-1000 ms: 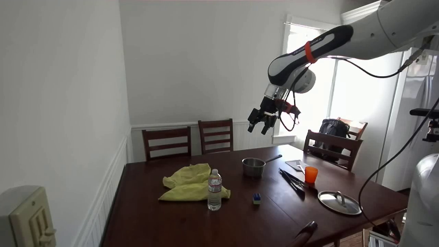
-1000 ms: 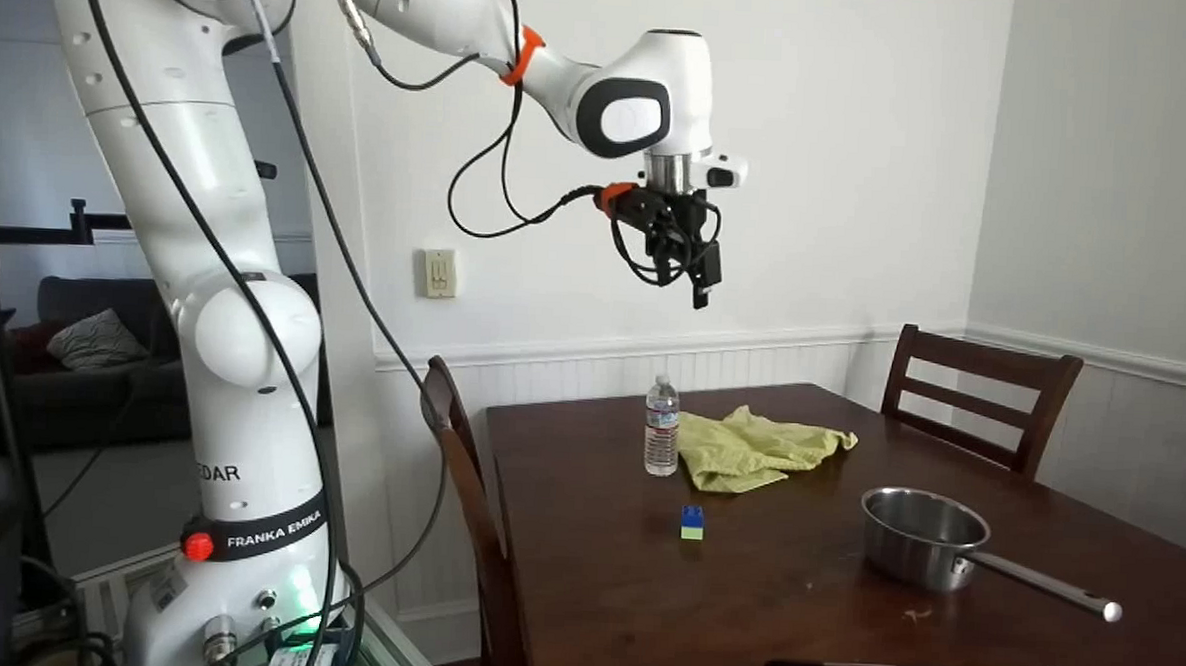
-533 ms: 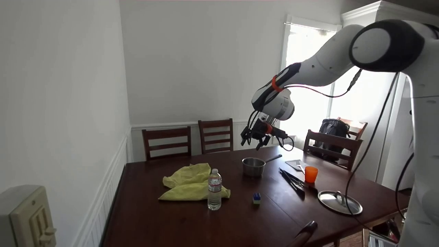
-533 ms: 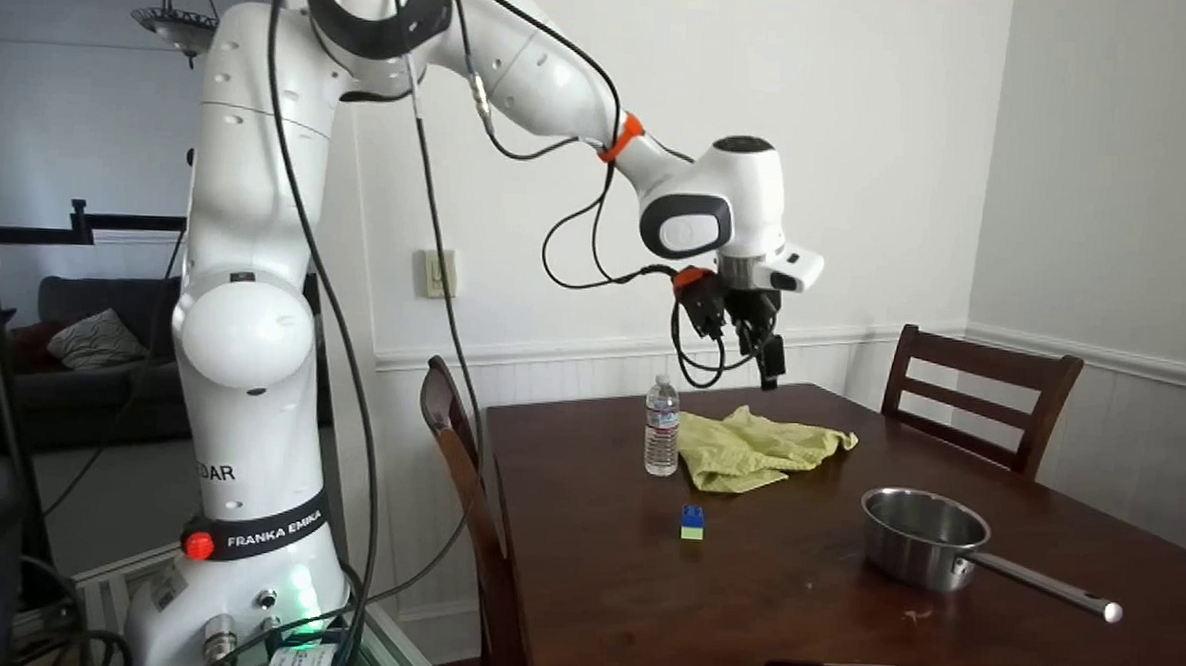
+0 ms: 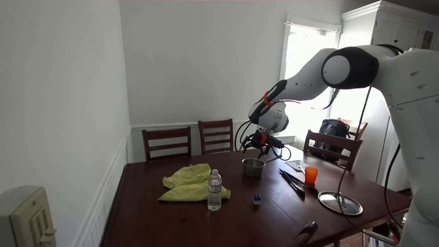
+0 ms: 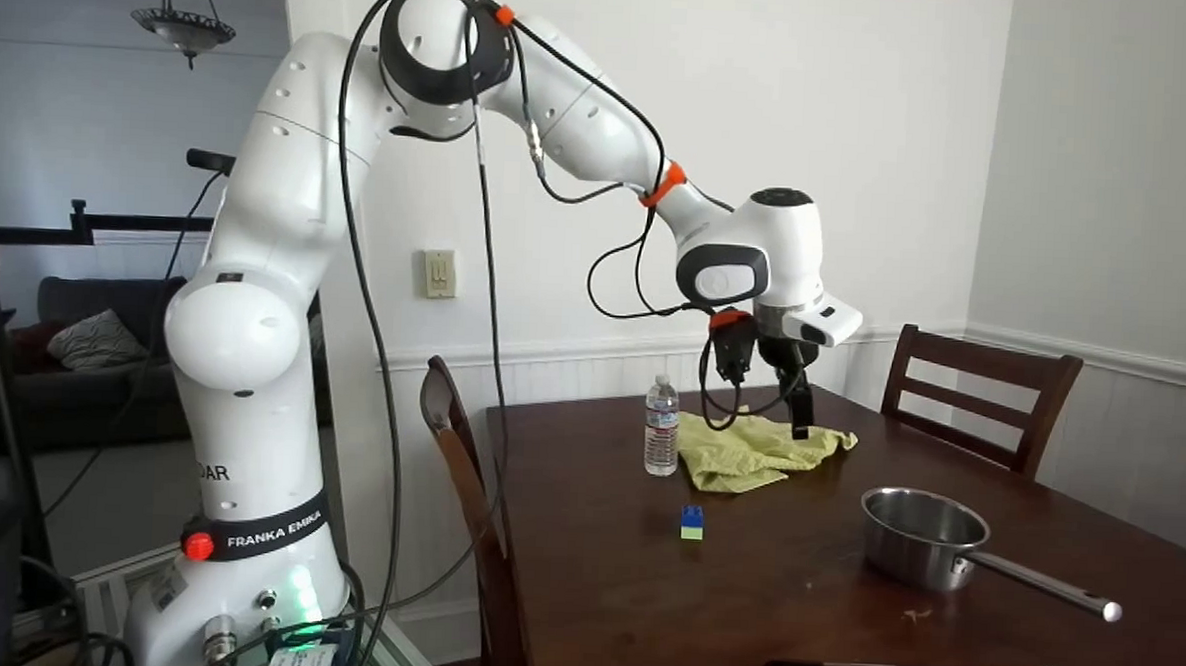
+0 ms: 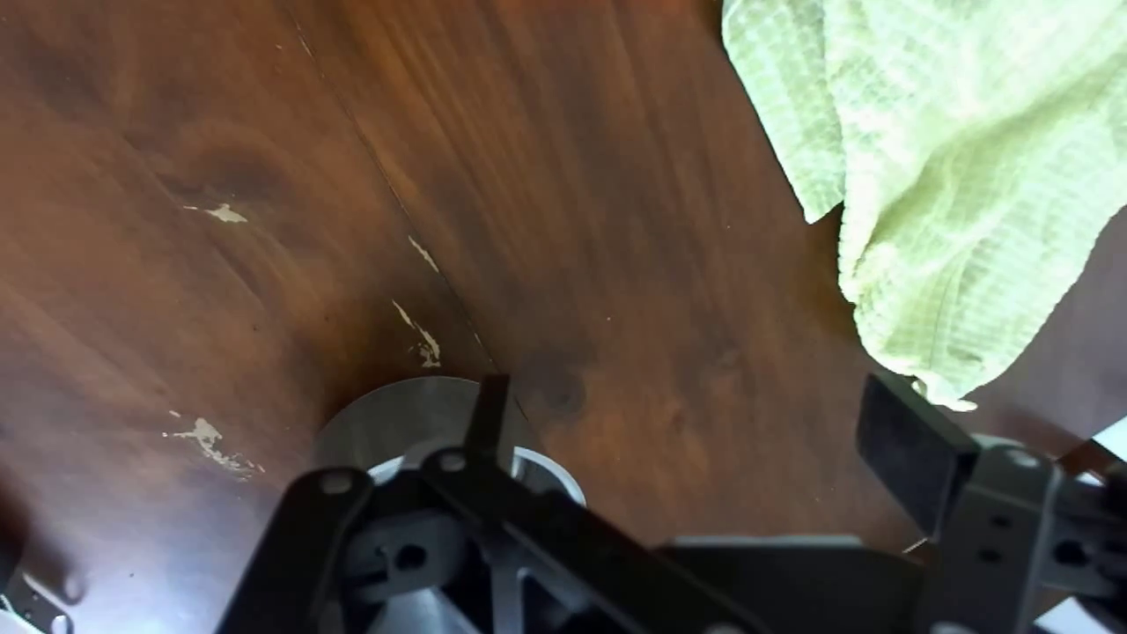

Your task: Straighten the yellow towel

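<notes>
In an exterior view, the yellow towel [image 5: 192, 181] lies rumpled on the left part of the dark wooden worktop [image 5: 164, 223], in two lobes with a notch between them at the left. A water bottle [image 5: 214, 192] stands upright on the near side of the towel, covering some of its right part from sight. A saucepan [image 5: 253, 169] sits farther off to the right, its handle pointing far right, and a small blue and green block [image 5: 256, 199] lies nearer. Dark utensils [image 5: 291, 182], an orange cup [image 5: 310, 175] and a round lid [image 5: 345, 206] are set out along the right. The hand [image 5: 252, 153] hangs in the air, appearing above and beyond the saucepan, its fingers spread.

In an exterior view, the white robot arm [image 6: 431, 31] rises at the left and reaches over the worktop. Here the hand is seen edge-on, its lower end overlapping the towel in the line of sight; the spread cannot be judged from this side. The towel lies just right of the bottle; whether the two touch cannot be told. The saucepan is nearer, at the right.

In the wrist view, the fingers stand wide apart, with the worktop visible between them. The towel lies at the far right, its puckered tip showing beside the right finger. The saucepan's rim shows behind the left finger, partly hidden.
</notes>
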You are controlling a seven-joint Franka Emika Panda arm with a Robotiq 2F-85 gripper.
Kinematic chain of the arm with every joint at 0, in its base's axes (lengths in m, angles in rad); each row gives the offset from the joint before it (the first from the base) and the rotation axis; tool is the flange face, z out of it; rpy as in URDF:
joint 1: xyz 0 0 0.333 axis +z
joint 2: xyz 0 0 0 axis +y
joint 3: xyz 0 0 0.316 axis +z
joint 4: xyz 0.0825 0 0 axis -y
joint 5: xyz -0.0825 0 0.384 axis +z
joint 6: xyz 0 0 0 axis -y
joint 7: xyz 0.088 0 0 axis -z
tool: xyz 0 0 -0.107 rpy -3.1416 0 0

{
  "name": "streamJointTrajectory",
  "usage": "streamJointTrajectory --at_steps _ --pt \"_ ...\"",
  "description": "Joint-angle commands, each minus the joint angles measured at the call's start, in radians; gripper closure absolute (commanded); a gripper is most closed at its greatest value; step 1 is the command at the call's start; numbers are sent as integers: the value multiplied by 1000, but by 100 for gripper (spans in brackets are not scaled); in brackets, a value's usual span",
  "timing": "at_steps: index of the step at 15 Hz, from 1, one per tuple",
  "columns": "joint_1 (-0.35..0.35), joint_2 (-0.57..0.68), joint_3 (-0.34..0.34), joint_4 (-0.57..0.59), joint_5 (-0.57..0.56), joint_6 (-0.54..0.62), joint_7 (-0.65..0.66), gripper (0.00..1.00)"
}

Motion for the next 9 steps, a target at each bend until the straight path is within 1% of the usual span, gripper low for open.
streamJointTrajectory --at_steps 1,3,5,7,9 --pt "-19 25 18 11 -20 -27 179 0" --pt "-9 116 15 72 -52 -66 290 0" --pt "-6 162 19 97 -62 -118 388 0" --pt "-5 226 21 150 -80 -204 477 0" --pt "-20 270 36 219 -81 -330 541 0"
